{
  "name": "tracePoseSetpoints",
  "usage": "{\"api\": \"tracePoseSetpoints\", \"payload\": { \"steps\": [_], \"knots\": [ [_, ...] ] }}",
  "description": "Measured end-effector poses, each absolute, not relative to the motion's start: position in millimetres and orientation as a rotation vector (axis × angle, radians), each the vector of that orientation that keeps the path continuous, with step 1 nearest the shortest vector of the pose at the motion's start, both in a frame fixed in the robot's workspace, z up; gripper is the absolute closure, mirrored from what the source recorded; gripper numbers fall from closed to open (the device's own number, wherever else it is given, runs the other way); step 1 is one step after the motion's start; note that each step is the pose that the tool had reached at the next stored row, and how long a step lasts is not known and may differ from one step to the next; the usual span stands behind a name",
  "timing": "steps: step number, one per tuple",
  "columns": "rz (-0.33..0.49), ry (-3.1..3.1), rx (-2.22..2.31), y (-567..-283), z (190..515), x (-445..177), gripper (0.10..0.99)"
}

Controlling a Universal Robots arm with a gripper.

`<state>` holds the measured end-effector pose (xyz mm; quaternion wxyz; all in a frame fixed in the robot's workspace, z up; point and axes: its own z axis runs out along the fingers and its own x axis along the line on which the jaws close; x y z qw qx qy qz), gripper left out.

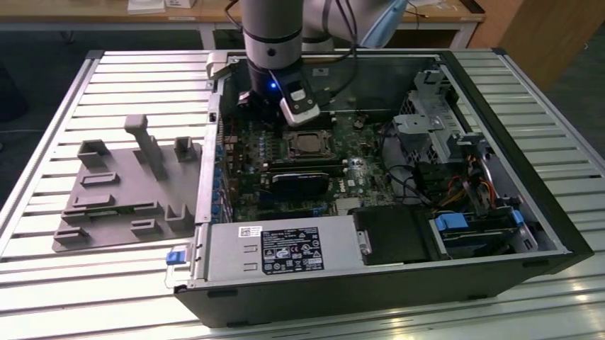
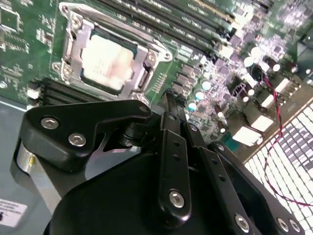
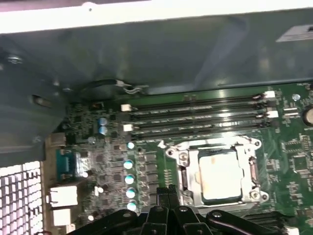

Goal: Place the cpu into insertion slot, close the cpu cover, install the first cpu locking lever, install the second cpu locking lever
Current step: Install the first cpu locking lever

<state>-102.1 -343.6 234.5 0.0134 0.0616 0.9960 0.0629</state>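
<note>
A slatted metal bench (image 1: 95,297) carried an open black computer case (image 1: 378,294) lying on its side, with a grey moulded fixture (image 1: 104,205) beside it on the exterior view's left. The robot arm (image 1: 272,28) reached down into the case over the far part of the green circuit board (image 1: 251,191). A grey power supply (image 1: 274,251) sat along the near wall of the case.

On the board, a row of long black memory slots (image 3: 195,110) ran just beside the insertion slot (image 3: 254,196). The cpu cover (image 2: 76,39) lay flat over that slot, its silver frame ringing the chip on every side. The cpu (image 2: 105,61) sat inside the slot, its pale metal top showing through the cover's window in both wrist views (image 3: 221,176) and as a small square in the exterior view (image 1: 304,144). How the locking levers stood at the frame's edges could not be told.

The gripper (image 2: 169,98) hung low over the board, near one edge of the socket and apart from the cpu itself. Its black fingers (image 2: 172,147) ran together to a closed tip with nothing between them; the first wrist view showed the same closed tip (image 3: 167,190). Whether that tip touched the board or the socket's rim could not be told.
</note>
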Motion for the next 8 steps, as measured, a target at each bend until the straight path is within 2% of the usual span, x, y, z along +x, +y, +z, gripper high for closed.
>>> {"api": "tracePoseSetpoints", "payload": {
  "steps": [8],
  "knots": [
    [0.319, 3.097, 0.194, -343.6, 234.7, -108.1, 0.984]
  ]
}}
